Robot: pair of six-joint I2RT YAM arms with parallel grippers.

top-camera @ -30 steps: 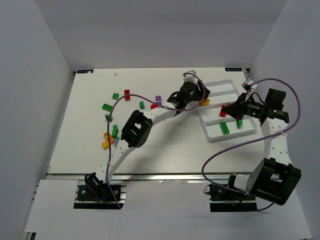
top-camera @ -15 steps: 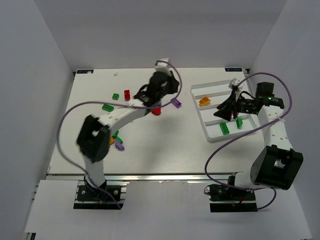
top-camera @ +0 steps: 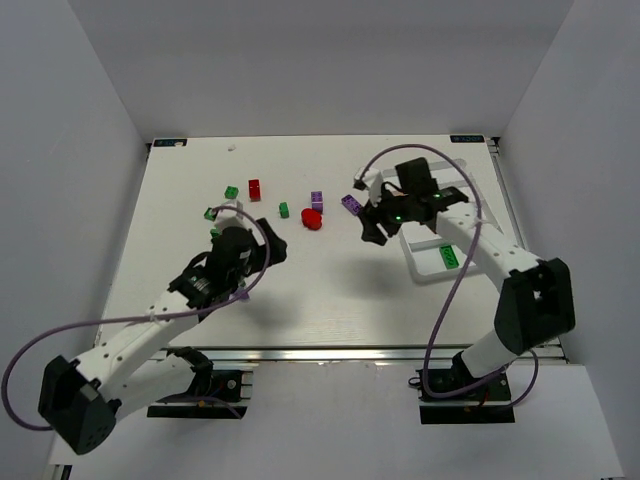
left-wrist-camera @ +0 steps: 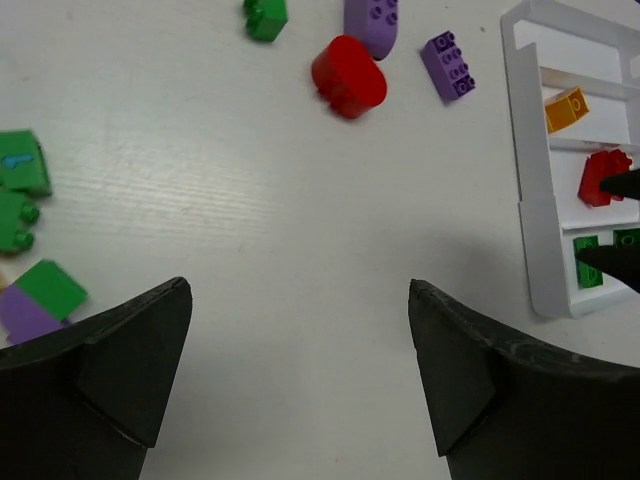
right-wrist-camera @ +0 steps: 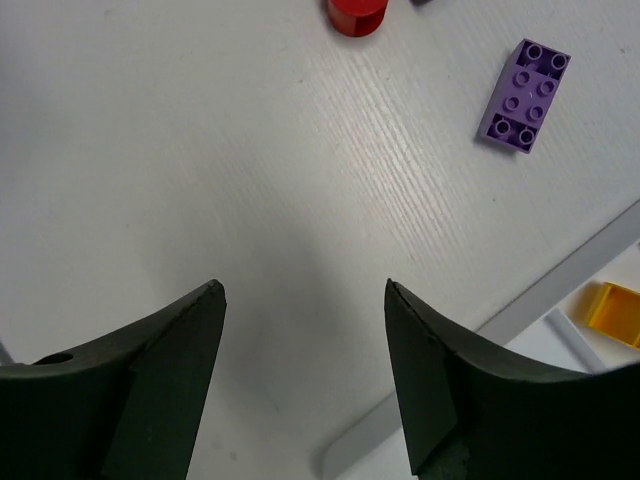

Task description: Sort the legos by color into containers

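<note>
Loose legos lie on the table: a red rounded piece (top-camera: 312,218) (left-wrist-camera: 348,76), purple bricks (top-camera: 351,204) (right-wrist-camera: 524,95) (left-wrist-camera: 371,20), and green ones (top-camera: 284,210) (left-wrist-camera: 22,165). The white tray of containers (top-camera: 412,255) (left-wrist-camera: 530,200) at the right holds an orange brick (left-wrist-camera: 566,108), a red one (left-wrist-camera: 603,177) and two green ones (top-camera: 449,256), each color in its own compartment. My left gripper (top-camera: 262,252) (left-wrist-camera: 298,287) hangs open and empty over bare table at the near left. My right gripper (top-camera: 372,226) (right-wrist-camera: 304,287) is open and empty, just left of the tray, near the purple brick.
More legos sit at the far left: a red brick (top-camera: 254,188) and green ones (top-camera: 231,192) (top-camera: 211,213). A green and purple pair (left-wrist-camera: 40,295) lies beside my left finger. The right arm covers much of the tray. White walls enclose the table.
My left arm drew back from the far middle to the near left and opened wide. My right arm swung left out of the tray to the table beside it, jaws open.
</note>
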